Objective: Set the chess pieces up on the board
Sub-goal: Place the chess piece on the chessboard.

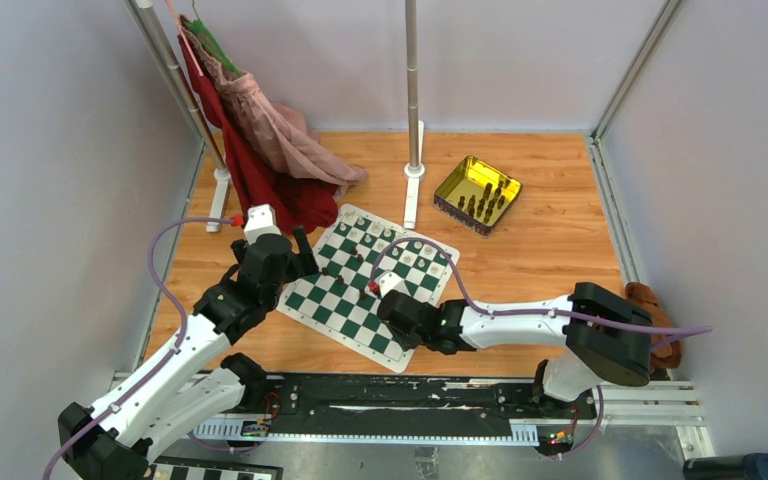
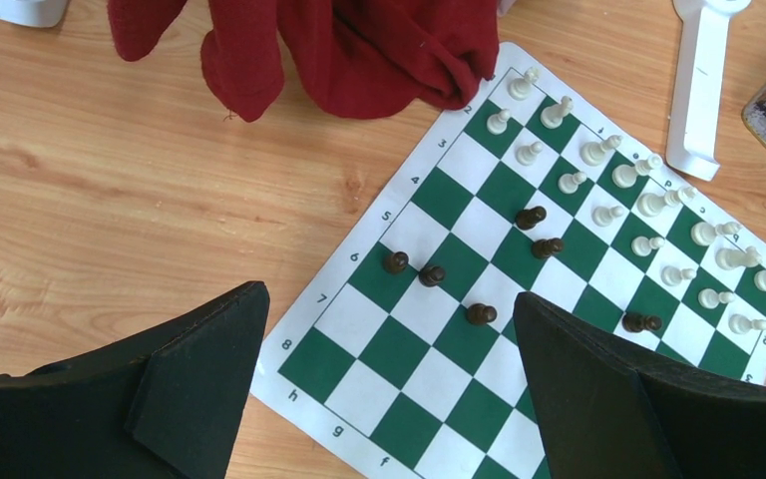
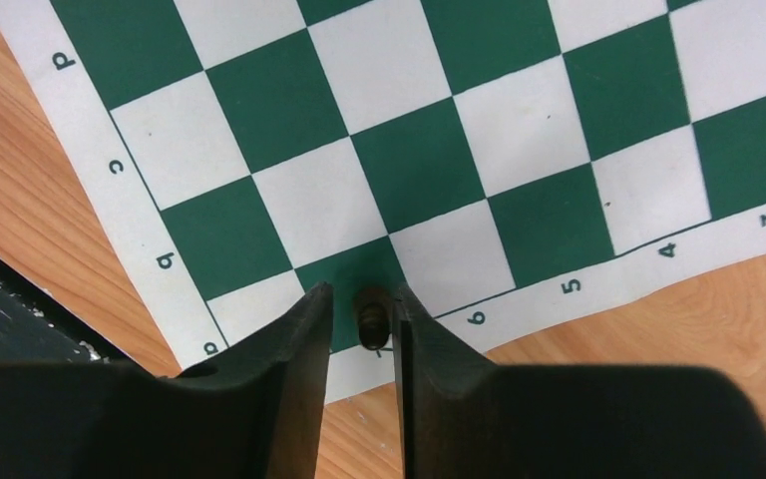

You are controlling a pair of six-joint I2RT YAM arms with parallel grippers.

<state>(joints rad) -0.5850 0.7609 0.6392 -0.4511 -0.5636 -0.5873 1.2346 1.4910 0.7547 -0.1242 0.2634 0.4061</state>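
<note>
The green and white board (image 1: 345, 300) lies at an angle on the wooden floor. Cream pieces (image 2: 608, 190) stand in two rows along its far side. Several dark pieces (image 2: 432, 274) stand scattered mid-board. My left gripper (image 2: 389, 294) is wide open and empty above the board's h8 corner (image 2: 304, 354). My right gripper (image 3: 361, 291) is low over the board's near edge (image 3: 519, 299), jaws narrowly apart around a dark pawn (image 3: 371, 317) that stands on a green edge square. A gap shows between the pawn and the left finger (image 3: 309, 329).
A metal tin with a yellow inside, holding more dark pieces sits at the back right. Red cloth (image 2: 359, 50) hangs from a rack and touches the board's far corner. A white pole base (image 2: 703, 90) stands beside the board. A brown object (image 1: 650, 300) lies at the right.
</note>
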